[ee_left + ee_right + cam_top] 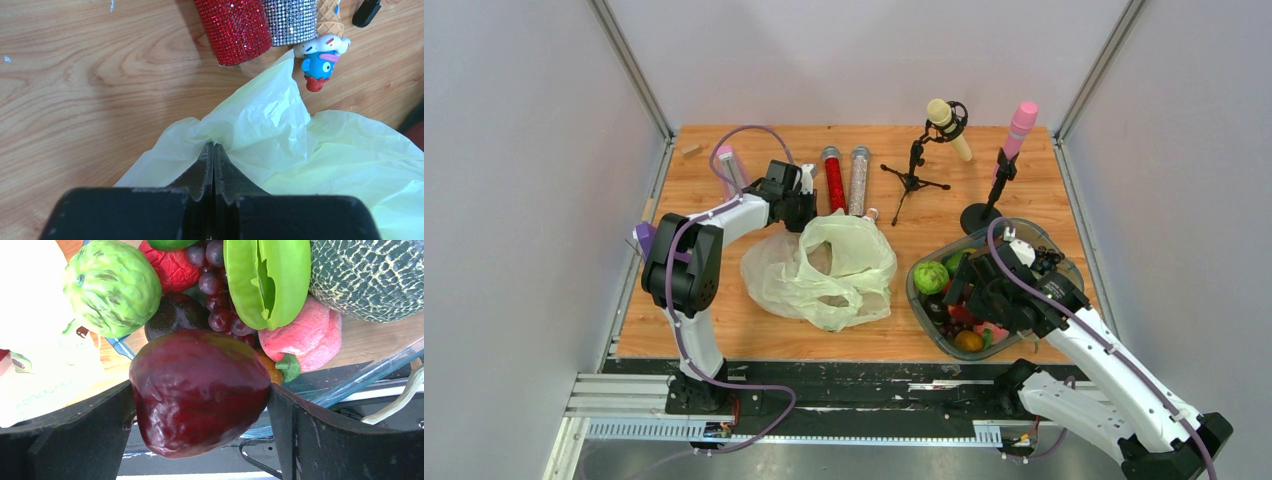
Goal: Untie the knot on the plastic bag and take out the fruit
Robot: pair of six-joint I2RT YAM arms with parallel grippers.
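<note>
The pale yellow-green plastic bag [824, 270] lies open and crumpled on the wooden table. My left gripper [802, 212] is shut on the bag's far left edge; in the left wrist view its fingertips [214, 145] pinch a fold of the bag [280, 125]. My right gripper [959, 300] hovers over the clear container [1064, 262] and is open around a dark red apple-like fruit [200, 390]. A light green round fruit [931, 277] sits in the container's left end and also shows in the right wrist view [112, 287].
The container also holds purple grapes [220, 295], a pink peach [305, 335], a green pod [270, 280] and a melon [370, 275]. Behind the bag stand a red glitter tube [834, 180], a silver one [860, 178], a tripod microphone [914, 170] and a pink microphone [1014, 140].
</note>
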